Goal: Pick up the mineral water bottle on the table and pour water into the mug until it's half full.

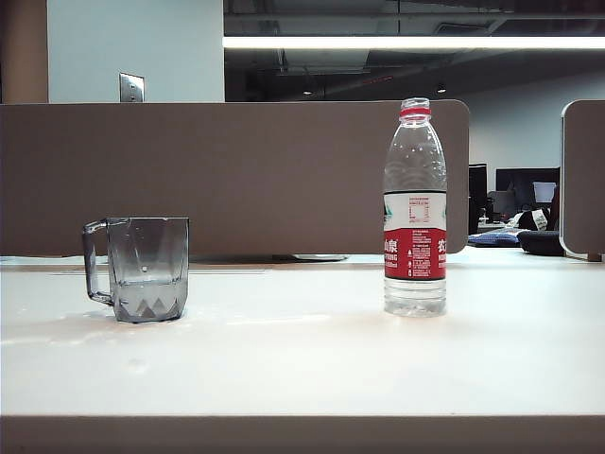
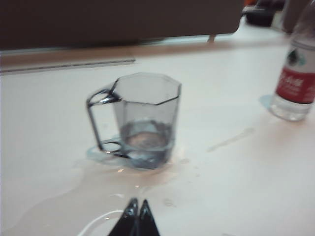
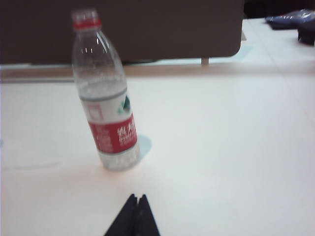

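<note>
The smoky-grey faceted mug (image 1: 147, 269) stands on the white table (image 1: 302, 369) at the left, handle to the left, with a little water in its bottom. The mineral water bottle (image 1: 414, 210) stands upright at the right, uncapped, with a red neck ring and red-and-white label. Neither arm shows in the exterior view. In the left wrist view my left gripper (image 2: 138, 204) is shut and empty, well short of the mug (image 2: 145, 120). In the right wrist view my right gripper (image 3: 137, 198) is shut and empty, short of the bottle (image 3: 106, 98).
Spilled water (image 2: 123, 182) lies around the mug's base and toward the left gripper. A brown partition (image 1: 236, 175) runs along the table's back edge. Dark bags (image 1: 529, 236) lie at the far right behind the table.
</note>
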{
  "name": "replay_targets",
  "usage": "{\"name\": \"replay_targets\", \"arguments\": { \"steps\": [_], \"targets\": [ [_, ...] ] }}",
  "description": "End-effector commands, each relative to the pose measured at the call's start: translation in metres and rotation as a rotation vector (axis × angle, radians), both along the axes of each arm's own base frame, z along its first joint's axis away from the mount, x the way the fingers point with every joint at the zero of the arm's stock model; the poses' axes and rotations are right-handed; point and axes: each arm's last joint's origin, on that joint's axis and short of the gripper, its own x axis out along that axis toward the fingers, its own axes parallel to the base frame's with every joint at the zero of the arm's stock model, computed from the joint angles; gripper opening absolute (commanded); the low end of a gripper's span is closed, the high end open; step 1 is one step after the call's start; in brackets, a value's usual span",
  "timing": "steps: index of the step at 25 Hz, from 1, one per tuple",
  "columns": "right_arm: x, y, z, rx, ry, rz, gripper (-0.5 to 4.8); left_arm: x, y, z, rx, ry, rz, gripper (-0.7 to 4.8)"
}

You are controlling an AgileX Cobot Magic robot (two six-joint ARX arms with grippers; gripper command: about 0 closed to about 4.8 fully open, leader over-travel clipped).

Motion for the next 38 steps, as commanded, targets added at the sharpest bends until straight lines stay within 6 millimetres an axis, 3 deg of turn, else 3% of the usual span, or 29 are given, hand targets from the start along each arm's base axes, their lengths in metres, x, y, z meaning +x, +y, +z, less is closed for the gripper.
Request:
{"name": "replay_targets", "arguments": {
  "steps": [1, 5, 14, 16, 21, 27, 38],
  "targets": [
    [0.003, 0.001, -0.009, -0.001, -0.003, -0.004, -0.06, 0.001, 0.005, 0.005, -0.016, -0.045, 0.052, -0.06],
    [0.006, 0.002, -0.026, -0.033, 0.035, -0.015, -0.06, 0.005, 0.016, 0.010, 0.002, -0.099, 0.152, -0.05],
    [0.010, -0.008, -0.021, -0.128, -0.031, -0.099, -0.06, 0.007, 0.041, 0.011, -0.039, -0.095, 0.270, -0.05],
    [0.011, -0.014, -0.018, -0.123, -0.047, -0.204, -0.06, 0.007, 0.045, 0.010, -0.040, -0.095, 0.333, -0.05],
    [0.012, -0.020, -0.016, -0.114, -0.070, -0.284, -0.06, 0.007, 0.044, 0.011, -0.043, -0.095, 0.325, -0.05],
    [0.012, -0.020, -0.016, -0.114, -0.069, -0.264, -0.04, 0.007, 0.041, 0.011, -0.059, -0.092, 0.282, -0.05],
    [0.012, -0.020, -0.016, -0.114, -0.068, -0.266, 0.00, 0.007, 0.042, 0.008, -0.049, -0.064, 0.357, -0.04]
  ]
}}
